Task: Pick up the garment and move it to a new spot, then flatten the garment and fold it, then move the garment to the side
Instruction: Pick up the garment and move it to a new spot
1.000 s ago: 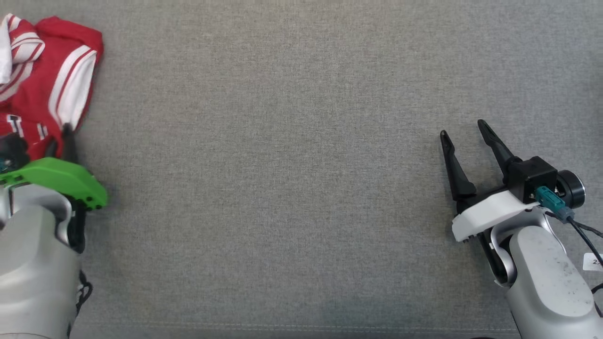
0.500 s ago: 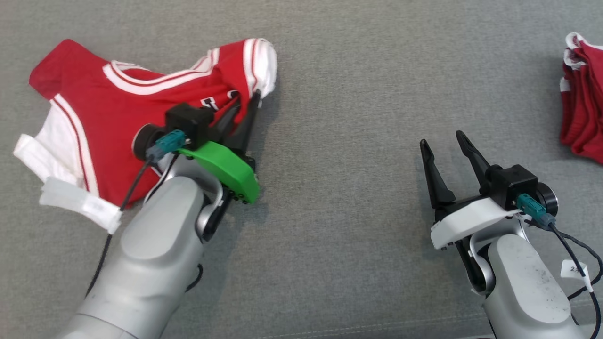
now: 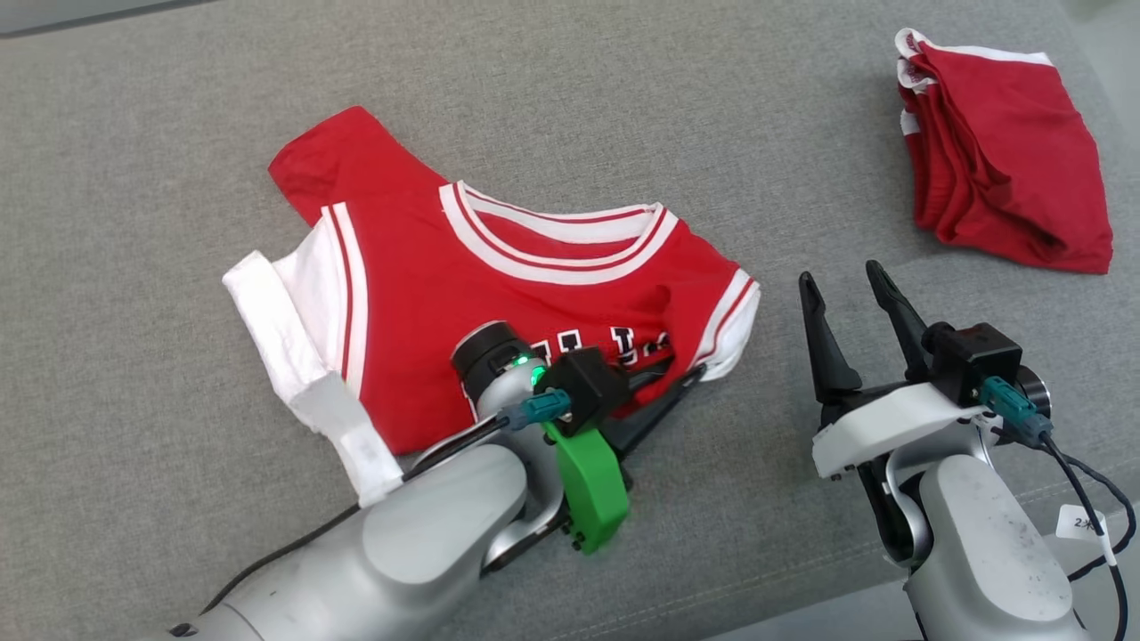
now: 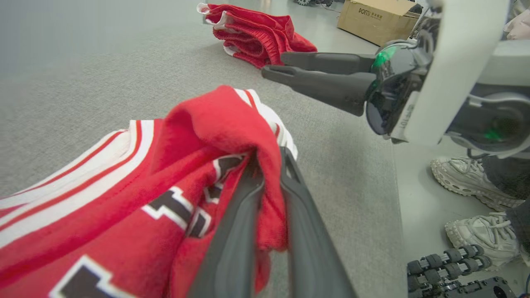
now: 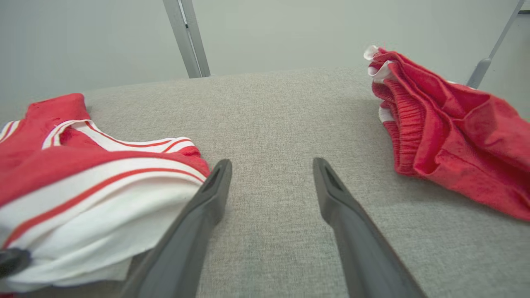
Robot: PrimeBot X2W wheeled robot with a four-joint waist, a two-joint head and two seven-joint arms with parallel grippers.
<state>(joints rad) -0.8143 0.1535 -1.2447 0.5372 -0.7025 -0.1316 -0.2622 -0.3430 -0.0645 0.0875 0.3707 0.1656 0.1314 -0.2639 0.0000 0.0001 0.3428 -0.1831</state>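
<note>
Grey fabric tabletop (image 3: 570, 107) | soft red-and-white knit jersey (image 3: 499, 294): light, limp, probably best pinched at hem corners | left gripper (image 3: 686, 378) clenched on its bunched edge | right gripper (image 3: 840, 274) splayed, empty

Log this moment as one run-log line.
left tool: shut on jersey edge | right tool: open, empty | jersey: rumpled on grey surface | red shorts: heaped far right
</note>
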